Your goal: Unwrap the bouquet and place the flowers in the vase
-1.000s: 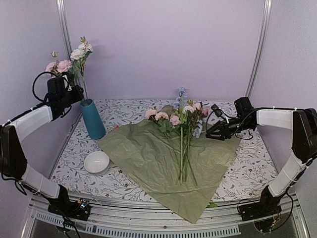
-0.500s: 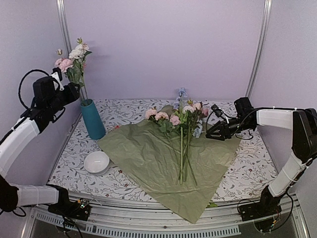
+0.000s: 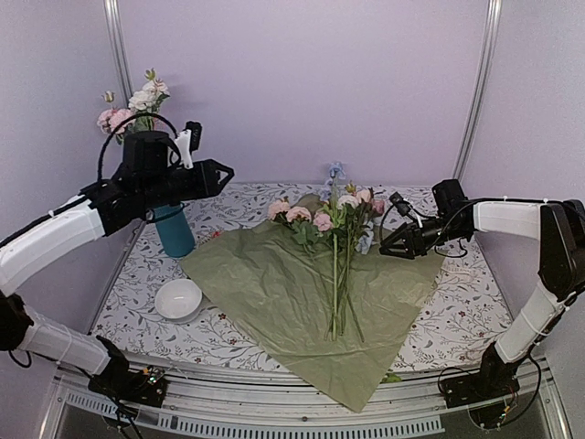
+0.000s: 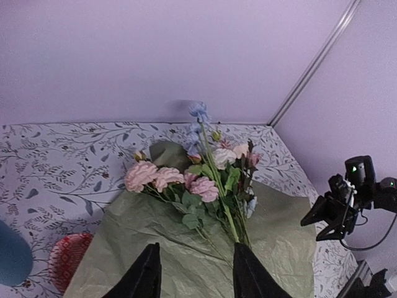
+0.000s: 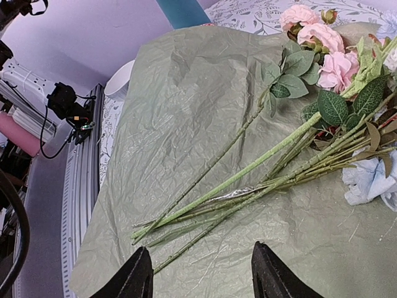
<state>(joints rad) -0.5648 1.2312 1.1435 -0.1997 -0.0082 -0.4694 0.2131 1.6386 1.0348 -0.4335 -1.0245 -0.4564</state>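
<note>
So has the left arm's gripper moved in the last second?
Yes. The left gripper swung rightward, from the left side of the teal vase across to its right.

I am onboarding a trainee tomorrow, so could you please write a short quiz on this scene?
1. True or false: the vase already holds some flowers.
2. The loose stems lie on: A) green paper, B) a metal tray, C) a wooden board.
3. Fill in: the left gripper and right gripper are both ____ and empty.
Key: 1 true; 2 A; 3 open.
</note>
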